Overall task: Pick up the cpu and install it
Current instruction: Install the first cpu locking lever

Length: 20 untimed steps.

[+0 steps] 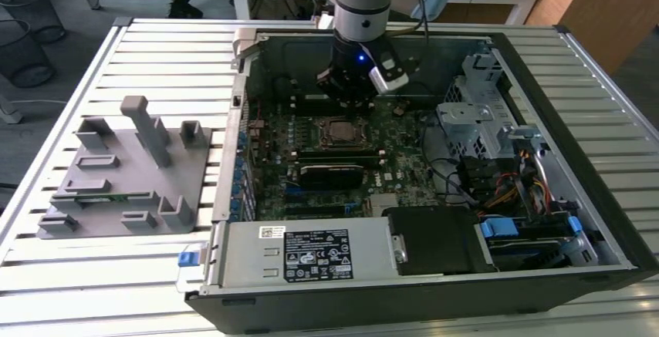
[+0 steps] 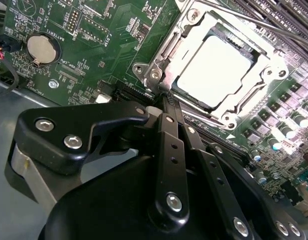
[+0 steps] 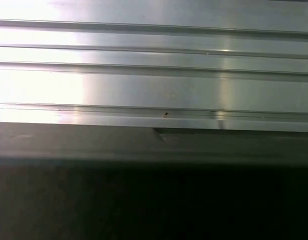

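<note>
The cpu [image 2: 213, 70], a square chip with a shiny silver top, lies flat inside the metal-framed socket [image 2: 158, 65] on the green motherboard [image 2: 94, 40]. In the exterior view the cpu [image 1: 339, 131] sits mid-board inside the open computer case [image 1: 607, 221]. My gripper [image 1: 348, 99] hangs just behind the socket on the far side. In the second wrist view the gripper [image 2: 166, 100] has its black fingers drawn together to a point at the socket's corner. Nothing is held between them.
A grey fixture tray [image 1: 123, 175] with upright posts stands on the slatted table at the exterior view's left. Inside the case are a power supply [image 1: 309, 252], a drive cage [image 1: 474, 121] with cables, memory slots and a coin battery [image 2: 42, 48]. Table slats [image 3: 154, 75] show in the first wrist view.
</note>
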Available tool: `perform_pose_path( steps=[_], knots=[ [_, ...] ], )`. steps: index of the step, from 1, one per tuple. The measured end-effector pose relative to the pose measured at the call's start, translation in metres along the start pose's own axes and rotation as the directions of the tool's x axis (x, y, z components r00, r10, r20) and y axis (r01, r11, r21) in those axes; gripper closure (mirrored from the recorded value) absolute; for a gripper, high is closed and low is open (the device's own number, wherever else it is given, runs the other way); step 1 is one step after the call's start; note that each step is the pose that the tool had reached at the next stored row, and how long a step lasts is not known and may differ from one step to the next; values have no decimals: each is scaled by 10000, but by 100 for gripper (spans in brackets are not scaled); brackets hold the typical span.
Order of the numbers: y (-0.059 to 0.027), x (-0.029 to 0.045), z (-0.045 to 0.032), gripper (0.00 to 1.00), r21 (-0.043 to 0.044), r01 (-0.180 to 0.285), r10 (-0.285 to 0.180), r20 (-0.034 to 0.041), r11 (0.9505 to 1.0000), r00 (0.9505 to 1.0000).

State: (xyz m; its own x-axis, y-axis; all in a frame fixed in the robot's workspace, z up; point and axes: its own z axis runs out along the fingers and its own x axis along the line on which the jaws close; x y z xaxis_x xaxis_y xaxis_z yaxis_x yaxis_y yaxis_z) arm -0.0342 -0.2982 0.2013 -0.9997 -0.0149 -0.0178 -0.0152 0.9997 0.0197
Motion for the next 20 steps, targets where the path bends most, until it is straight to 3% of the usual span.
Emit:
perform_pose_path(
  steps=[13,20],
  knots=[
    [-1,-4,27,89,127,1,-1,-23,9999,10000],
    [-1,-6,50,89,265,5,-4,-40,9996,10000]
  ],
)
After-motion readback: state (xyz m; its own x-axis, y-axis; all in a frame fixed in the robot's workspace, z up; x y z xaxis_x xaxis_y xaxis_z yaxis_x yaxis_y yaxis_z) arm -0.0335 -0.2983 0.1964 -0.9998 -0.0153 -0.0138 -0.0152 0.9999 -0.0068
